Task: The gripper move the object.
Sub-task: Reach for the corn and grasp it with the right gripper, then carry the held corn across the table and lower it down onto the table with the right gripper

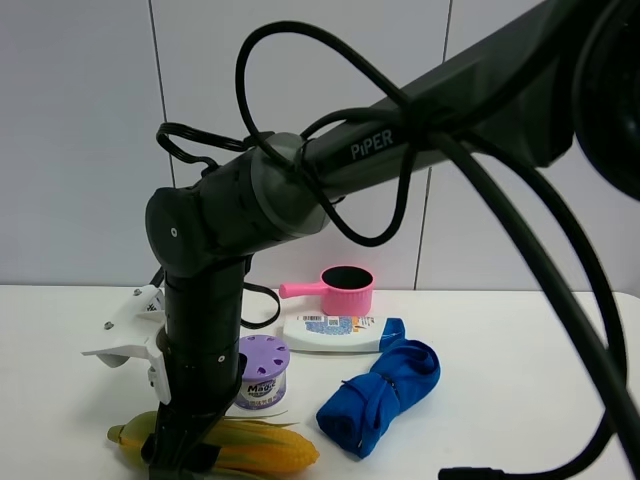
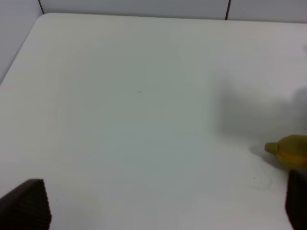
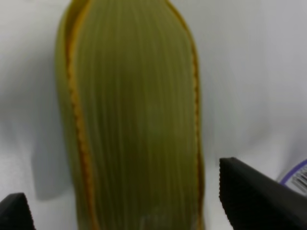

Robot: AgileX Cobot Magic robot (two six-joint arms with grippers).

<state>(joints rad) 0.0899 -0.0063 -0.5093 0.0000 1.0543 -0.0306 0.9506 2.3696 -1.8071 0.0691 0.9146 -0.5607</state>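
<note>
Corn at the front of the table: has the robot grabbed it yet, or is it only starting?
Only starting. Done: the right gripper is down at the corn, one finger on each side. In hand: the grasp; the jaws stand open and the corn lies flat on the table. Left: close, lift and carry it, presumably elsewhere on the table.

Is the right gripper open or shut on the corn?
Open. The right gripper straddles the corn, fingers apart with table showing beside each.

White table (image 1: pixel 520 340): ear of corn (image 1: pixel 270 448) lying near left; purple-lidded can (image 1: pixel 262 372) just behind; white bottle (image 1: pixel 335 333) flat, pink cup (image 1: pixel 345 290) beyond it; blue cloth (image 1: pixel 385 395) right
</note>
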